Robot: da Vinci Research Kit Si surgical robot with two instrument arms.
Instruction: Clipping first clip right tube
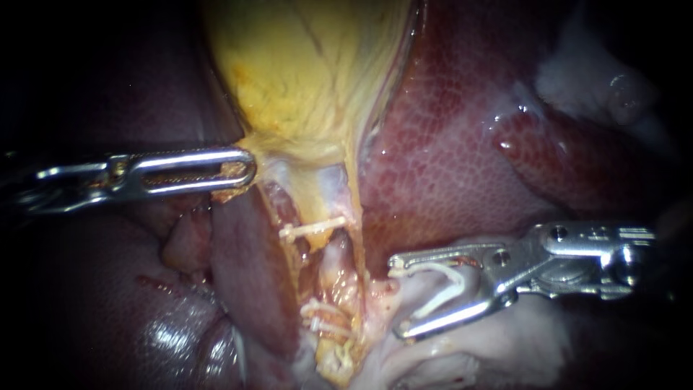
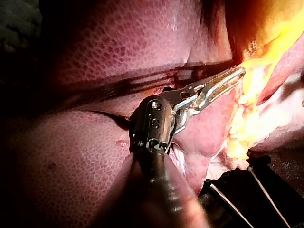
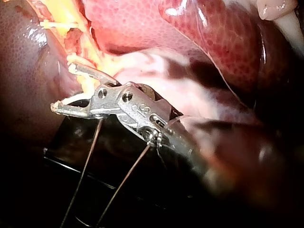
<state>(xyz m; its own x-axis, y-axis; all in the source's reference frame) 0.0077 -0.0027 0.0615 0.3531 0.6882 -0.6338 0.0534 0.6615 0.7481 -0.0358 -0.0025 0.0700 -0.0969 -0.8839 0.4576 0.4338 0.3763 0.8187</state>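
Observation:
The yellow gallbladder [image 1: 310,65] hangs in the upper middle, and its neck narrows into tubes below. My left instrument [image 1: 242,170] comes in from the left, its jaws shut on a fold of gallbladder tissue at the neck's left edge [image 2: 235,76]. A white clip [image 1: 314,229] crosses a tube just below the neck, and more white clips [image 1: 325,319] sit lower on the tubes. My right instrument [image 1: 397,297] is to the right of the tubes, jaws open with a white clip [image 1: 447,285] loaded between them. The jaw tips are close to the tube tissue [image 1: 361,285] but do not span it [image 3: 64,88].
Mottled red liver [image 1: 447,159] fills the right and upper right, with a darker lobe [image 1: 245,267] left of the tubes. Pale fatty tissue [image 1: 505,339] lies under my right instrument. A black mount with thin wires [image 3: 90,156] shows beneath the jaws in the right wrist view.

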